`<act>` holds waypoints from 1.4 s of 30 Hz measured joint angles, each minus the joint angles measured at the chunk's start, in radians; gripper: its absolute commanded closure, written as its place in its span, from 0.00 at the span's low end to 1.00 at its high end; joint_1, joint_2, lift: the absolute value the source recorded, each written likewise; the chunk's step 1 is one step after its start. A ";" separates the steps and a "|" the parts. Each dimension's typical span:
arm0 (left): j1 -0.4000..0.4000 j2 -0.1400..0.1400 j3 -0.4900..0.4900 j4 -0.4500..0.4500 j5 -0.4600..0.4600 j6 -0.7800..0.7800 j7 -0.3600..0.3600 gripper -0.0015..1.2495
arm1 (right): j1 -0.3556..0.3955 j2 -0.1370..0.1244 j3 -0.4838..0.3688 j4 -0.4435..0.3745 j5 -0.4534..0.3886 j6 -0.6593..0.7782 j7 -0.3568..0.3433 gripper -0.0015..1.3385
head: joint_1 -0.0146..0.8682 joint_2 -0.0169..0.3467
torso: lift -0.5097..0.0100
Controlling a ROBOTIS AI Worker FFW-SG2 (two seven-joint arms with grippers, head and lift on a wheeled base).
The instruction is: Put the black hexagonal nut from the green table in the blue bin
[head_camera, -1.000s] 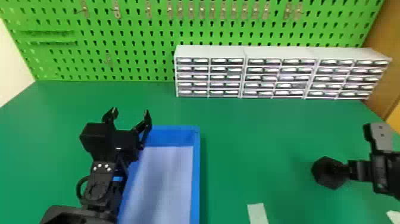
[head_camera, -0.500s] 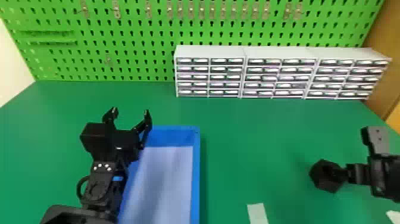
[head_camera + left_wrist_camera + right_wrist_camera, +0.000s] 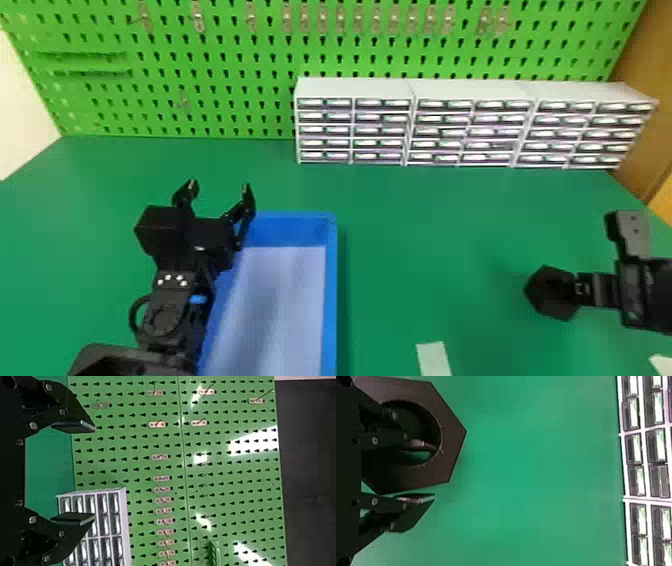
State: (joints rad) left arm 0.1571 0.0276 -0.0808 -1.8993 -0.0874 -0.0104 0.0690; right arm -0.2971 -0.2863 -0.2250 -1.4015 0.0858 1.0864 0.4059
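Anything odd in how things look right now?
No spill or damage stands out. Slightly odd: the right claw holds the black hexagonal nut off-centre, one finger in its hole, the other outside, rather than around the whole nut.

Matt black nut (image 3: 453, 435), smooth green table (image 3: 425, 240), blue plastic bin (image 3: 330, 300)

Beyond the left fingers (image 3: 247, 204), a green pegboard (image 3: 225, 45) rises behind the green counter (image 3: 425, 215), catching white reflections (image 3: 253, 441). White drawer cabinets (image 3: 355, 89) stand beyond the right fingers (image 3: 602, 289), near a brown panel (image 3: 645, 65).
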 measured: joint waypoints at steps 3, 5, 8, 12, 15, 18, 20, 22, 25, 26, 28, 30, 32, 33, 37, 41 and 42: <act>0.000 0.000 0.000 0.000 0.000 0.000 0.000 0.37 | 0.000 -0.001 -0.004 0.003 -0.001 0.005 0.009 0.67 | 0.76 0.20 | 0.80; -0.001 0.000 0.000 0.000 0.000 0.000 0.000 0.37 | 0.000 -0.001 -0.006 0.003 -0.001 0.007 0.012 0.76 | 0.76 0.20 | 0.80; -0.001 0.000 0.001 0.000 0.000 -0.001 0.000 0.37 | 0.001 -0.001 -0.006 0.003 0.004 0.012 0.014 0.81 | 0.76 0.20 | 0.80; 0.000 0.000 0.001 0.000 0.000 -0.002 0.000 0.37 | 0.003 0.001 -0.006 0.003 0.013 0.016 0.014 0.81 | 0.76 0.20 | 0.80; 0.001 0.000 0.001 0.000 0.000 -0.002 0.000 0.37 | 0.003 0.004 -0.010 0.003 0.011 0.016 0.014 0.81 | 0.76 0.20 | 0.80; 0.001 0.000 0.002 0.000 0.000 -0.002 0.000 0.37 | 0.003 0.007 -0.017 0.003 0.000 0.016 0.014 0.81 | 0.76 0.20 | 0.80; 0.001 0.000 0.002 0.000 0.000 -0.002 0.000 0.37 | 0.003 0.010 -0.023 0.003 -0.007 0.015 0.014 0.81 | 0.76 0.20 | 0.80; 0.001 0.000 0.003 0.001 0.000 -0.002 0.000 0.37 | 0.010 0.014 -0.030 -0.002 -0.014 0.010 0.014 0.81 | 0.76 0.20 | 0.80; 0.001 0.000 0.003 0.002 -0.001 -0.002 0.000 0.37 | 0.026 0.020 -0.039 -0.021 -0.022 0.004 0.014 0.81 | 0.76 0.20 | 0.80; 0.001 0.000 0.003 0.002 -0.001 -0.002 0.000 0.37 | 0.029 0.022 -0.041 -0.026 -0.024 0.002 0.014 0.81 | 0.76 0.20 | 0.80; 0.001 0.000 0.003 0.002 -0.001 -0.002 0.000 0.37 | 0.034 0.025 -0.043 -0.038 -0.027 -0.002 0.014 0.81 | 0.76 0.20 | 0.80; 0.001 0.000 0.003 0.002 -0.001 -0.002 0.000 0.37 | 0.037 0.028 -0.045 -0.049 -0.030 -0.005 0.014 0.81 | 0.76 0.20 | 0.80; 0.001 0.000 0.003 0.002 -0.001 -0.002 0.000 0.37 | 0.038 0.030 -0.046 -0.055 -0.032 -0.007 0.014 0.81 | 0.76 0.20 | 0.80; 0.001 0.000 0.003 0.002 -0.001 -0.002 0.000 0.37 | 0.039 0.031 -0.047 -0.059 -0.034 -0.009 0.014 0.81 | 0.76 0.20 | 0.80; 0.001 0.000 0.001 0.002 -0.002 -0.001 0.000 0.37 | 0.040 0.034 -0.052 -0.069 -0.039 -0.011 0.014 0.81 | 0.76 0.20 | 0.80; 0.001 0.000 0.001 0.003 -0.002 -0.001 0.000 0.37 | 0.044 0.036 -0.063 -0.080 -0.045 -0.012 0.014 0.81 | 0.76 0.20 | 0.80; 0.001 0.000 0.001 0.003 -0.002 -0.001 0.000 0.37 | 0.045 0.037 -0.066 -0.082 -0.046 -0.012 0.014 0.81 | 0.76 0.20 | 0.80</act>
State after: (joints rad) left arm 0.1580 0.0276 -0.0797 -1.8963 -0.0890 -0.0117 0.0690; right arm -0.2525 -0.2491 -0.2905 -1.4835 0.0403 1.0741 0.4203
